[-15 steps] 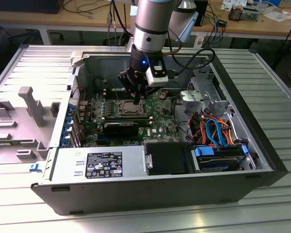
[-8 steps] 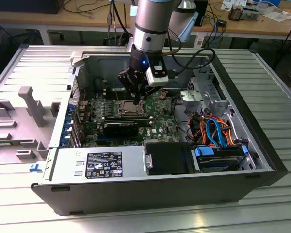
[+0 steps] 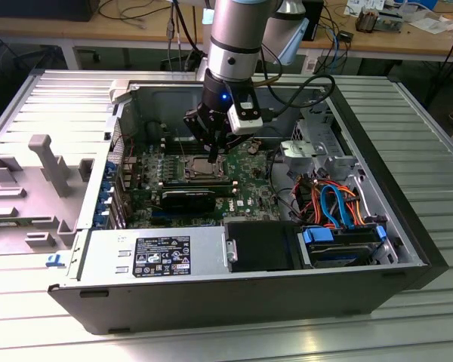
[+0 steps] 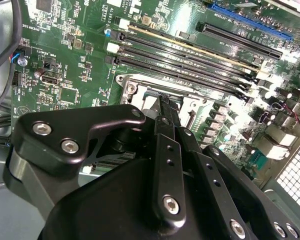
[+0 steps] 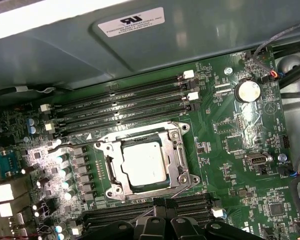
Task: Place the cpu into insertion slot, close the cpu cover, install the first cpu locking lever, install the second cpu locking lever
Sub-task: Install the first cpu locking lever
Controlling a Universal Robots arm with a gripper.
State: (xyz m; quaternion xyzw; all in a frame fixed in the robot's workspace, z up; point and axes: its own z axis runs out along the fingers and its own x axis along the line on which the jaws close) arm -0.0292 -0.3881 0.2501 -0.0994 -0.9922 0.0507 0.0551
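Note:
The cpu (image 5: 144, 164), a silvery square chip, lies flat in the insertion slot (image 5: 115, 192) on the green board. The cpu cover (image 5: 178, 150), a thin metal frame, lies down around it. One thin locking lever (image 5: 105, 141) runs along the side of the socket nearest the memory slots, and another (image 5: 187, 186) shows at the opposite corner. My gripper (image 5: 166, 220) hovers at the socket's edge with its black fingers (image 4: 162, 130) pressed together and nothing visible between them. In the exterior view the gripper (image 3: 214, 154) hangs just above the socket (image 3: 200, 169).
Long black memory slots (image 5: 125, 100) flank the socket on both sides. The open case holds a power supply (image 3: 155, 253), a drive bay with blue tabs (image 3: 340, 241), orange and blue cables (image 3: 328, 197) and a grey case wall (image 5: 140, 45).

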